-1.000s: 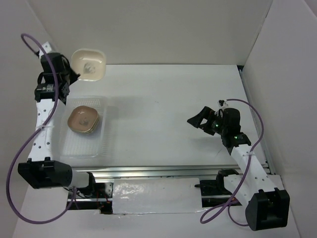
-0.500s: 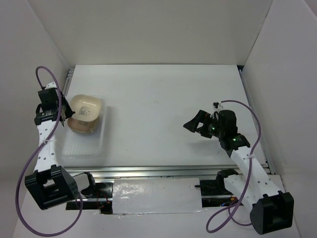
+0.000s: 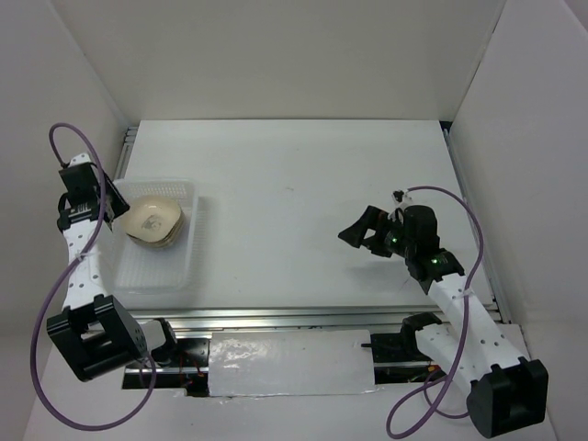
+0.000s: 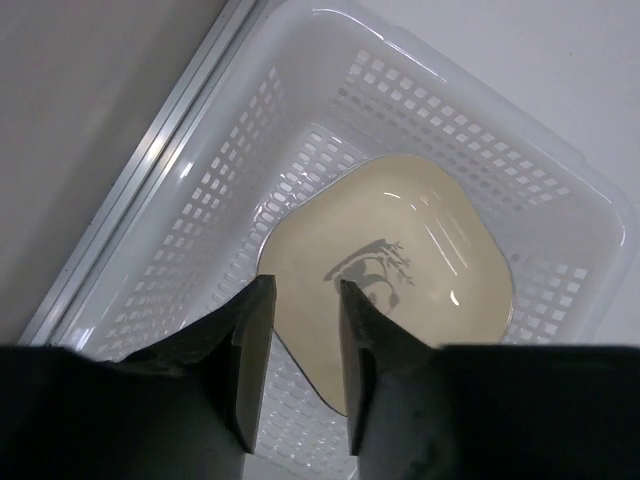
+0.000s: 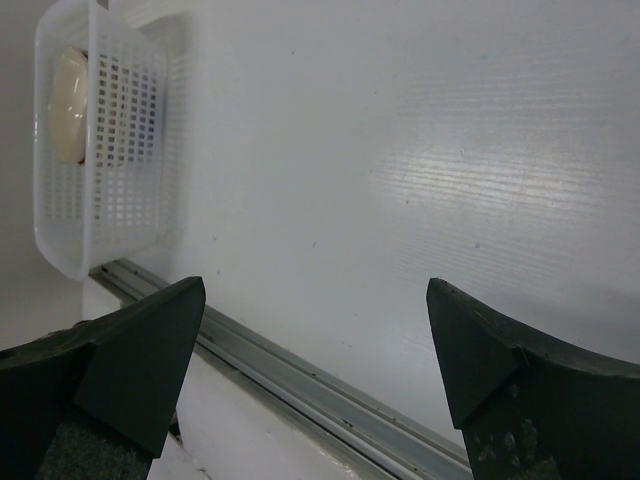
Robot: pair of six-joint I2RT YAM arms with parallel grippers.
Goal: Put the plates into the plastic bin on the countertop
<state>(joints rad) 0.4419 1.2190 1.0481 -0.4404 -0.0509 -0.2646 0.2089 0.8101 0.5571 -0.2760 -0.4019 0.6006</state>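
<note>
Over the bin's far end, my left gripper (image 4: 303, 292) stands slightly parted, gripping nothing. Cream plate (image 4: 420, 230) tops the stack of plates (image 3: 154, 243) inside the plastic bin (image 3: 152, 273), left side of countertop (image 3: 303, 175). Right gripper (image 5: 313, 300) spread wide, empty.

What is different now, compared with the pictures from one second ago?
The left hand brought the cream plate from beyond the far end of the bin down onto the stack inside it, and its jaws have parted to release it. The right hand stays open over the countertop, nearly unmoved.
</note>
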